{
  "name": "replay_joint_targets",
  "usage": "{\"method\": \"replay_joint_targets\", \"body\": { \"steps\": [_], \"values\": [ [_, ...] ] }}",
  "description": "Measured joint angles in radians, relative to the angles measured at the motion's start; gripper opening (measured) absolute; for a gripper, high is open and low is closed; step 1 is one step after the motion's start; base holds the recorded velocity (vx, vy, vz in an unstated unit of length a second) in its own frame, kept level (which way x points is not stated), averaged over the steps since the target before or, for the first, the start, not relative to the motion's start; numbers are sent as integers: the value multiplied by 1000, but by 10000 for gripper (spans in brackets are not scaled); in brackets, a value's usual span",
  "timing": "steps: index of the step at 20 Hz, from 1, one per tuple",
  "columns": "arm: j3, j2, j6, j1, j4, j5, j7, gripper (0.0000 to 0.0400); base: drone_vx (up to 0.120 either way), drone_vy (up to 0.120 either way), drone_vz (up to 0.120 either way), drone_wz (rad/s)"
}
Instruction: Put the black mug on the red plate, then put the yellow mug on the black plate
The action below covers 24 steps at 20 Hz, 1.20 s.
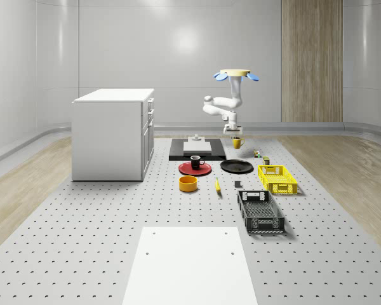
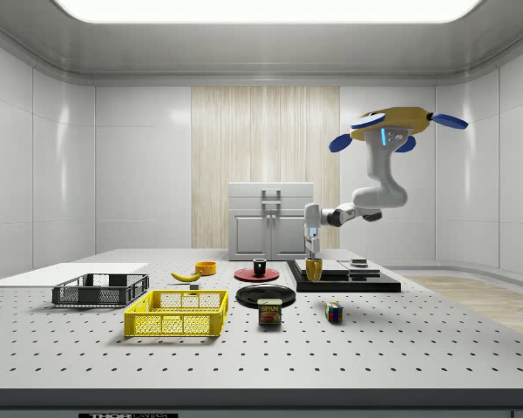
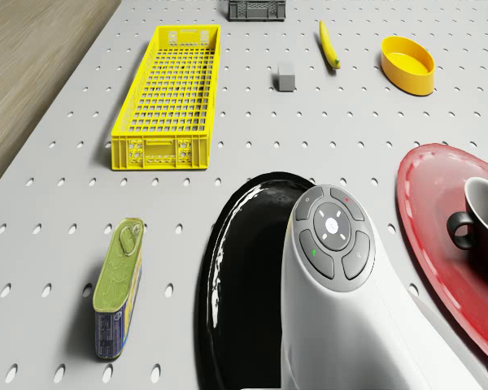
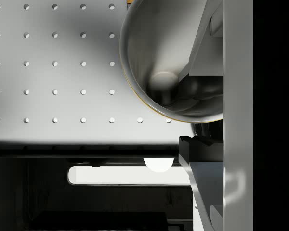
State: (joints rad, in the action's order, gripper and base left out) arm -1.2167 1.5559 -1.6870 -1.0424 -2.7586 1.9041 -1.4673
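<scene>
The yellow mug (image 1: 237, 142) (image 2: 314, 268) hangs slightly above the table beside the black platform (image 1: 197, 151), close to the black plate (image 1: 236, 166) (image 3: 236, 268). My gripper (image 1: 233, 135) (image 2: 313, 254) (image 4: 185, 108) is shut on its rim, one finger inside the mug (image 4: 154, 57) and one outside. The black mug (image 1: 197, 162) (image 3: 480, 219) stands upright on the red plate (image 1: 189, 169) (image 3: 431, 203). The drone (image 1: 236, 74) (image 2: 392, 122) hovers over the black platform's end of the table, its arm (image 3: 333, 276) reaching down.
A white cabinet (image 1: 114, 133) stands at the whole-scene view's left. Near the plates are a yellow crate (image 1: 277, 178) (image 3: 169, 97), a black crate (image 1: 260, 211), a yellow bowl (image 1: 188, 183), a banana (image 1: 217, 185), a can (image 3: 120, 284) and a cube (image 2: 334, 312).
</scene>
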Motion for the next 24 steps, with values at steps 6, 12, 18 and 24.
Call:
{"method": "replay_joint_targets", "body": {
  "steps": [6,12,18,24],
  "values": [
    [0,1,-1,0,0,0,0,110,120,-7,-100,0],
    [0,1,-1,-1,0,-1,0,110,120,0,0,0],
    [0,2,-2,-1,0,-1,-1,110,120,-53,0,0],
    [0,2,-2,-1,0,-1,-1,110,120,-13,0,0]
  ]
}}
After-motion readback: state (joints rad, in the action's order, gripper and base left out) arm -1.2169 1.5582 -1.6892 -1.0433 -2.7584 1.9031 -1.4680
